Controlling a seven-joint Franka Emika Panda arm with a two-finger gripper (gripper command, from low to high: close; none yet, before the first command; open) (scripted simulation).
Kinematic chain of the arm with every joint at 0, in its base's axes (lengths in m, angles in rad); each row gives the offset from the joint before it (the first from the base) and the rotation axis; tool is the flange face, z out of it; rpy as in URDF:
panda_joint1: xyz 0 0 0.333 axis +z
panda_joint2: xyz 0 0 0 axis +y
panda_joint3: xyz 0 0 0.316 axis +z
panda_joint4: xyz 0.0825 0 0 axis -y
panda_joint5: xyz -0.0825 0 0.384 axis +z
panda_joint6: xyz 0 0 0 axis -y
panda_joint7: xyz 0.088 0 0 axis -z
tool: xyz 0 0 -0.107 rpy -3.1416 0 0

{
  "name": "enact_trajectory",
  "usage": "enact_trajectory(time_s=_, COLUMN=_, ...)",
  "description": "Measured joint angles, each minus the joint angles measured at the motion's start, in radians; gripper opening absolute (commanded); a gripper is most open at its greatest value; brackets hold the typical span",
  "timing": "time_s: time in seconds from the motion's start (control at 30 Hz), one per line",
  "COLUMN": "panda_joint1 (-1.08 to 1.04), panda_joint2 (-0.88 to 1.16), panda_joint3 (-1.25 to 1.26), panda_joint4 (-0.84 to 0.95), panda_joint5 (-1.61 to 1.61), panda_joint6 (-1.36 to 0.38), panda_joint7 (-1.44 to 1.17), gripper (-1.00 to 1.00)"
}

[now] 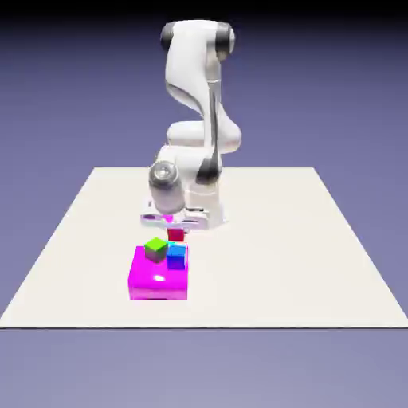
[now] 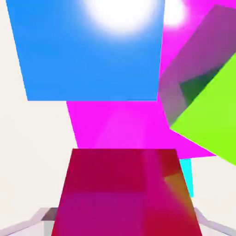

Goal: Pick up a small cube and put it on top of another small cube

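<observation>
My gripper [image 1: 175, 225] is shut on a small red cube [image 1: 176, 234], which fills the bottom of the hand view as the red cube [image 2: 124, 193] between the grey fingertips [image 2: 42, 215]. Just below and in front of it in the exterior view lies a blue cube [image 1: 176, 256], seen large as the blue cube [image 2: 92, 50] in the hand view. A green cube [image 1: 156, 249] sits tilted beside the blue one; the green cube [image 2: 209, 115] is at the hand view's right.
Both the blue and green cubes appear to rest on a larger flat magenta block [image 1: 158, 280], also seen as the magenta block [image 2: 122, 126]. A sliver of a cyan thing [image 2: 185, 175] peeks out beside the red cube. The white table [image 1: 303, 255] extends around.
</observation>
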Motion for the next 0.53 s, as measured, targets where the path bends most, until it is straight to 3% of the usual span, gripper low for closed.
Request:
enact_trajectory(time_s=0.1, panda_joint1=0.001, panda_joint2=0.016, panda_joint3=-0.013, panda_joint4=-0.029, panda_joint5=-0.027, panda_joint6=-0.005, panda_joint7=0.034, gripper=-1.0)
enact_trajectory(time_s=0.27, panda_joint1=-0.015, panda_joint2=0.159, panda_joint3=-0.009, panda_joint4=-0.106, panda_joint5=-0.008, panda_joint6=0.213, panda_joint7=0.014, gripper=-1.0)
enact_trajectory(time_s=0.3, panda_joint1=-0.015, panda_joint2=0.167, panda_joint3=-0.008, panda_joint4=-0.109, panda_joint5=-0.007, panda_joint6=0.223, panda_joint7=0.013, gripper=1.0)
enact_trajectory(time_s=0.37, panda_joint1=-0.015, panda_joint2=0.167, panda_joint3=-0.009, panda_joint4=-0.109, panda_joint5=-0.01, panda_joint6=0.224, panda_joint7=0.015, gripper=1.0)
enact_trajectory(time_s=0.53, panda_joint1=0.001, panda_joint2=0.023, panda_joint3=-0.013, panda_joint4=-0.033, panda_joint5=-0.029, panda_joint6=0.006, panda_joint7=0.035, gripper=1.0)
